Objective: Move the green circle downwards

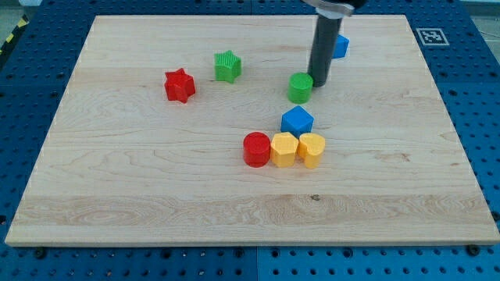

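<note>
The green circle [299,87] is a short green cylinder a little above the board's middle. My tip [319,83] is the lower end of the dark rod; it stands right at the green circle's right side, touching or almost touching it. Below the green circle lies a blue cube [297,122]. Under that sits a row of a red circle [256,149], a yellow hexagon-like block [284,148] and a yellow heart-like block [312,149].
A green star [227,66] and a red star [180,85] lie toward the view's left. A blue block [340,46] is partly hidden behind the rod at the top. The wooden board [117,195] lies on a blue perforated table, with a marker tag [429,35] at its top right.
</note>
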Action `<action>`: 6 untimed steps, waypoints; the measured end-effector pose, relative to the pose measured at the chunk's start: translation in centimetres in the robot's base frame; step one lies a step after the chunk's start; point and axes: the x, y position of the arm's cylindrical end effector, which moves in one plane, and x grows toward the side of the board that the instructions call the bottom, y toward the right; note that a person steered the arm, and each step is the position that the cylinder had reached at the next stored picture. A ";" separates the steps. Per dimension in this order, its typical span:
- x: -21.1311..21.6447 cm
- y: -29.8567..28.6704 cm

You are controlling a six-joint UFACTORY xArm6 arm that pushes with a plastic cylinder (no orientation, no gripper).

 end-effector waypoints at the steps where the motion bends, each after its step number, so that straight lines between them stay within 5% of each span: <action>1: 0.6 -2.1; 4: -1.7 -3.9; 6: 1.9 -3.9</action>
